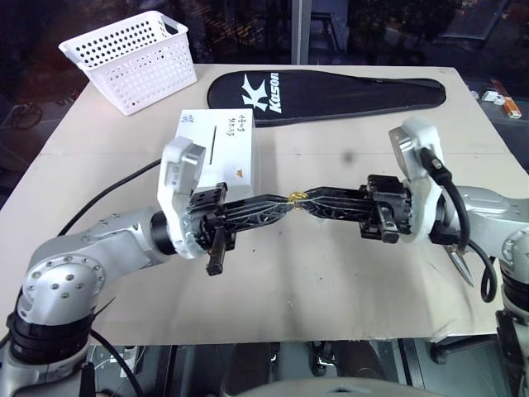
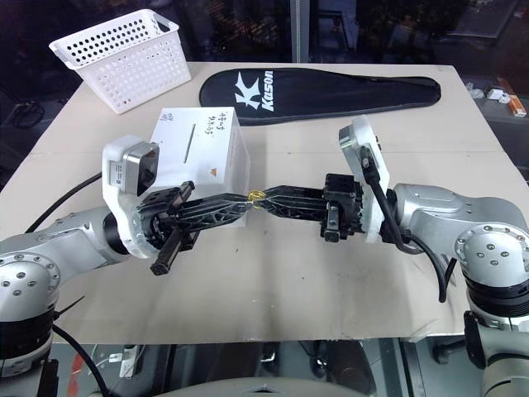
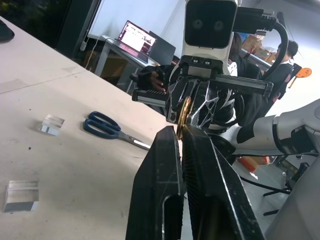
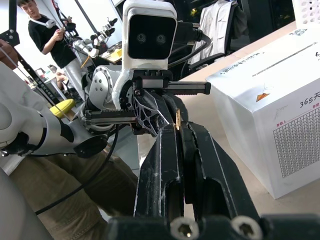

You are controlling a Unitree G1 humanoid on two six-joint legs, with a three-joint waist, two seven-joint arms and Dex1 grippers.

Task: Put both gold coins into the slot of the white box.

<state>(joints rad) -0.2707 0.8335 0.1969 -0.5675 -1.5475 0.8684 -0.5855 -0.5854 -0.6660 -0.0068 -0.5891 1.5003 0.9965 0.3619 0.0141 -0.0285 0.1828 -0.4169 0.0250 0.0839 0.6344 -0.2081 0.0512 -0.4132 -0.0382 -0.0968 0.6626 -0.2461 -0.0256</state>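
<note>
Left wrist view: scissors [image 3: 111, 129], 2 clear cases [image 3: 52, 124], both hands, left hand [image 1: 291, 201] & right hand [image 1: 302, 201], pinching gold coin [image 1: 297, 197].

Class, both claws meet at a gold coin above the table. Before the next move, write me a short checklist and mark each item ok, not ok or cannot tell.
1. Left claw shut on the gold coin: ok.
2. Right claw shut on the same coin: ok.
3. Slot on the white box unobstructed: ok.
4. Coin already in the slot: not ok.
5. Second coin's whereabouts: cannot tell.
6. Clear cases and scissors away from the claws: ok.
</note>
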